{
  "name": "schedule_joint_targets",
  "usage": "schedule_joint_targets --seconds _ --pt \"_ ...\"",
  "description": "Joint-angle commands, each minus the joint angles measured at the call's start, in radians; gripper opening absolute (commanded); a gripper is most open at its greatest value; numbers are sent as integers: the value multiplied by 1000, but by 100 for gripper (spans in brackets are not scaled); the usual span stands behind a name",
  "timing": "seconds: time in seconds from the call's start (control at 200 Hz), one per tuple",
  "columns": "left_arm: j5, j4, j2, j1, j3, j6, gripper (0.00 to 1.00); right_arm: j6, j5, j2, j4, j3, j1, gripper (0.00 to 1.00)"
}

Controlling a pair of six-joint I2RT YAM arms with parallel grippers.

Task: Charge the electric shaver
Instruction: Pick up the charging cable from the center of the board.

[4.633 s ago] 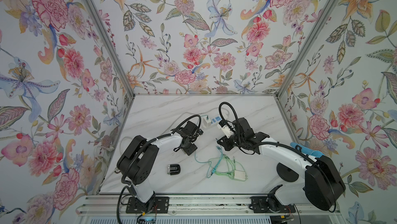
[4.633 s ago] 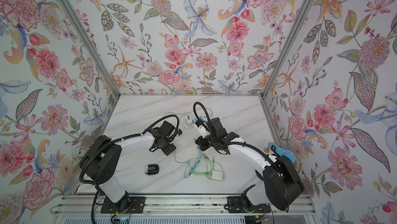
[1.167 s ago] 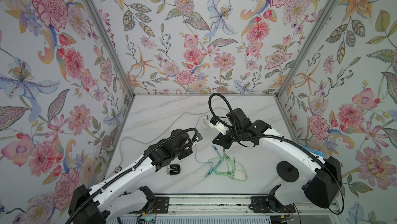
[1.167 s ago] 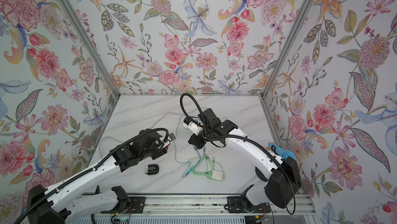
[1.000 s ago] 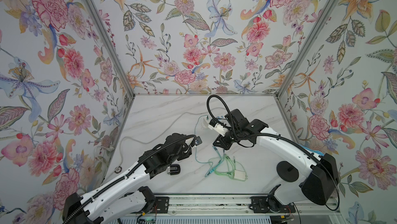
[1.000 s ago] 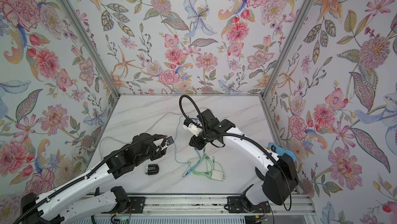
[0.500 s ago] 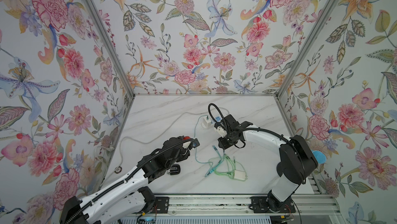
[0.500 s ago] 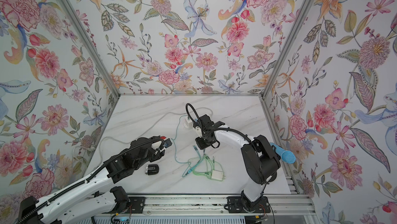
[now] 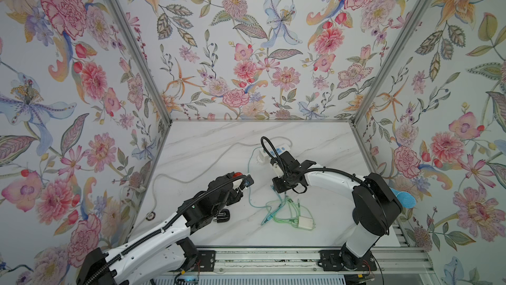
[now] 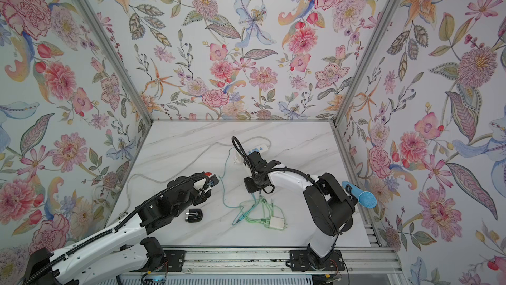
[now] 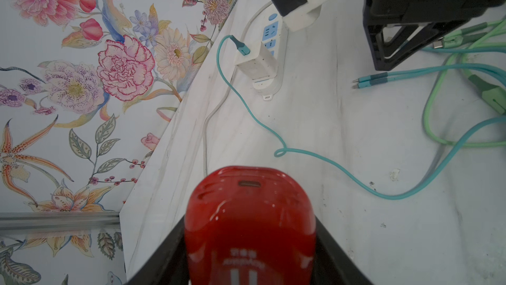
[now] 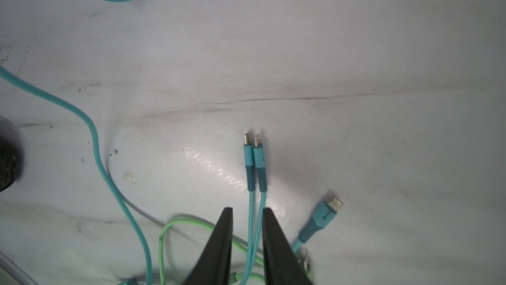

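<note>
Down over the teal leads [image 12: 259, 157] my right gripper [image 12: 247, 211] has swung, fingers slightly parted astride them, nothing pinched yet — my left gripper [image 11: 249, 242] clamps the red shaver [image 11: 246, 207] aloft, its port [image 11: 248, 183] empty, plugging-in all ahead.

REMOTE BENCH: Both top views look steeply down from high overhead on my whole marble surface [image 9: 315, 144], nearly identical. Left wrist camera skims low toward the power strip [image 11: 272, 30]; right wrist camera hovers close over the teal cable ends [image 12: 258, 157], visible to both wrist views.
</note>
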Motion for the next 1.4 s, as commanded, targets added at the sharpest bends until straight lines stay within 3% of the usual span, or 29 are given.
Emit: schedule_joint_targets --seconds 0.0,0.46,0.636,0.906,1.396 --pt "-14 48 0 0 -16 -31 0 -21 4 41 0 32 -3 22" --pt "10 69 22 8 -26 -49 0 -29 85 81 -19 39 -12 13" --pt "11 74 29 10 -26 -50 0 -6 106 28 -27 -3 -55 14" --pt "33 105 71 17 -24 -48 0 54 111 -29 -26 -64 -67 26" --pt "42 91 59 30 -22 -48 0 180 126 33 13 -113 -65 20"
